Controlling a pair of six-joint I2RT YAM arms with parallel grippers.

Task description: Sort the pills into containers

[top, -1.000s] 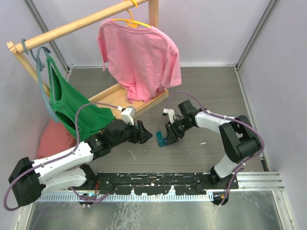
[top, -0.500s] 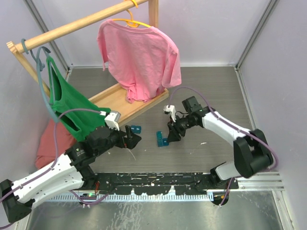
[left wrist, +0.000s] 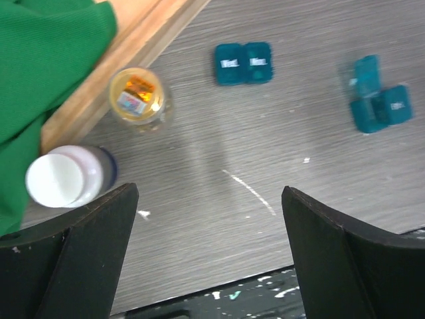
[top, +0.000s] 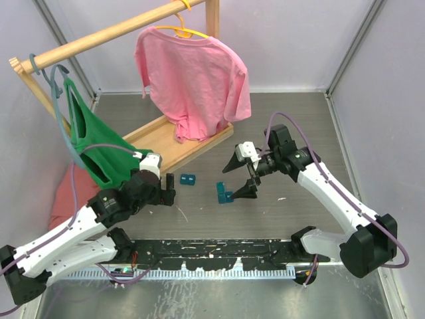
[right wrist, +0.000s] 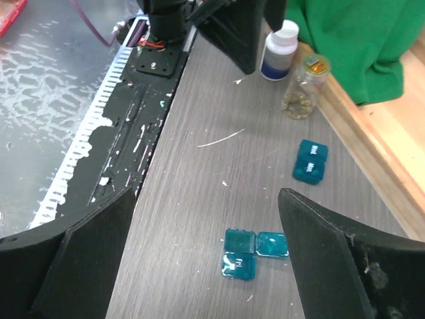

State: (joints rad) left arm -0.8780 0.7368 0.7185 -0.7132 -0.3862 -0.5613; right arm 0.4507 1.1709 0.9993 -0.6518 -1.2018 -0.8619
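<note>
Overhead, a grey table (top: 292,119) bears a wooden clothes rack (top: 166,143) hung with a pink shirt (top: 192,80) and a green shirt (top: 93,133). The left gripper (left wrist: 209,193) and right gripper (right wrist: 206,196) hover above the table, jaws spread wide, holding nothing. Between them on the tabletop lie the closed container (top: 188,179) and, near it, the open container (top: 224,193). A white-capped bottle (left wrist: 56,176) and a clear jar (left wrist: 137,100) stand beside the rack's base.

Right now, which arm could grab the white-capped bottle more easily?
Left. The left fingers hang open just above the bottle; the right fingers hover farther off, by the open blue box.
</note>
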